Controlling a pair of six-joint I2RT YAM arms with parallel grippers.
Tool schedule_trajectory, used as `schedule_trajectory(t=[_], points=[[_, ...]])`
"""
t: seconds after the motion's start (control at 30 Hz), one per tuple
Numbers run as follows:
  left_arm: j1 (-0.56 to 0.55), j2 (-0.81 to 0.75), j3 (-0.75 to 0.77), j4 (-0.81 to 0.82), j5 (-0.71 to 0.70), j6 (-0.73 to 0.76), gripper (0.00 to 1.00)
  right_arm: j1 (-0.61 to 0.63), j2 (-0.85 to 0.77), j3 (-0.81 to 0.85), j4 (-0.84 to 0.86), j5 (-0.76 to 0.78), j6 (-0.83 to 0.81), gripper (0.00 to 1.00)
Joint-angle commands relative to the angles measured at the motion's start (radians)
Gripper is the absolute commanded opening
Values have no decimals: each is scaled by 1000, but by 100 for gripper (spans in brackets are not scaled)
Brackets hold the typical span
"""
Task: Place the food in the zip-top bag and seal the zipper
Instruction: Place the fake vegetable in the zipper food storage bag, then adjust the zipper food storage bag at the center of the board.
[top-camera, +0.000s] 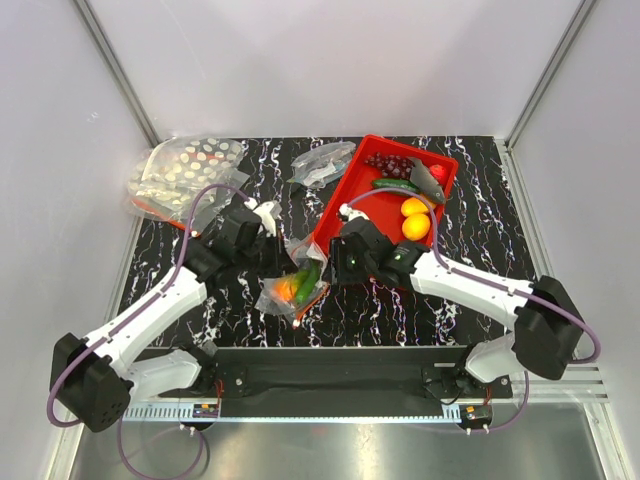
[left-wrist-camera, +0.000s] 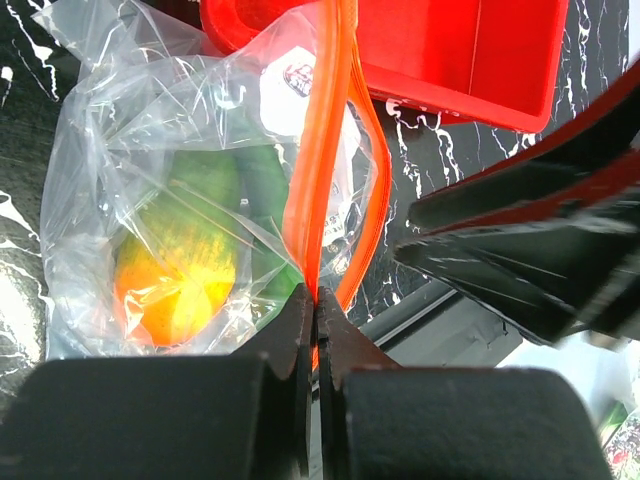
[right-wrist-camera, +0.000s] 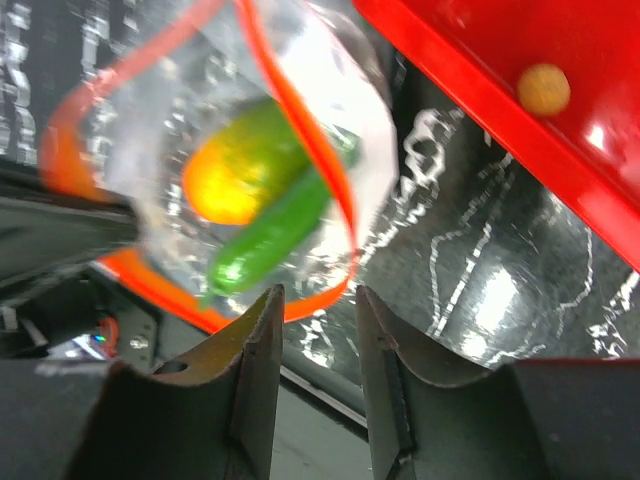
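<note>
The clear zip-top bag (top-camera: 296, 282) lies on the black marbled table in front of the red tray (top-camera: 352, 205). It holds an orange-yellow mango (left-wrist-camera: 175, 270) and a green cucumber (right-wrist-camera: 268, 237). Its orange zipper (left-wrist-camera: 318, 170) stands open in a loop. My left gripper (left-wrist-camera: 317, 300) is shut on the zipper strip at the bag's mouth. My right gripper (right-wrist-camera: 315, 300) is open and empty, just above the bag's orange rim, beside the tray. Two lemons (top-camera: 415, 217), a cucumber (top-camera: 396, 184), grapes (top-camera: 390, 163), a red piece (top-camera: 439, 172) and a grey fish (top-camera: 428, 182) lie in the tray.
Clear bags with white round spots (top-camera: 185, 172) lie at the back left. A smaller greyish clear bag (top-camera: 322, 163) lies just left of the tray's back end. The tray's red wall (left-wrist-camera: 470, 90) is close behind the bag. The black base rail (top-camera: 340, 370) runs along the near edge.
</note>
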Motion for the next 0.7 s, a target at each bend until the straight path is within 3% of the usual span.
schedule_trajectory(t=[0.0, 0.07, 0.23, 0.27, 0.3, 0.37, 0.53, 0.67], points=[[6, -16, 56, 15, 13, 21, 0, 1, 21, -14, 32, 32, 11, 41], [12, -19, 60, 4, 7, 22, 0, -1, 49, -18, 47, 32, 15, 41], [18, -27, 58, -2, -1, 24, 0, 1, 98, -3, 90, -26, 6, 25], [20, -25, 60, -5, -2, 24, 0, -1, 101, 6, 90, -31, 4, 20], [21, -24, 61, -7, -5, 25, 0, -1, 99, 11, 86, -35, 1, 8], [23, -19, 69, -25, -16, 32, 0, -1, 84, 34, 72, -32, -3, 0], [30, -10, 125, -82, -83, 65, 0, -1, 60, 121, 26, -77, -35, 0], [90, -7, 139, -129, -78, 75, 0, -1, 85, 183, 124, -340, -61, 0]])
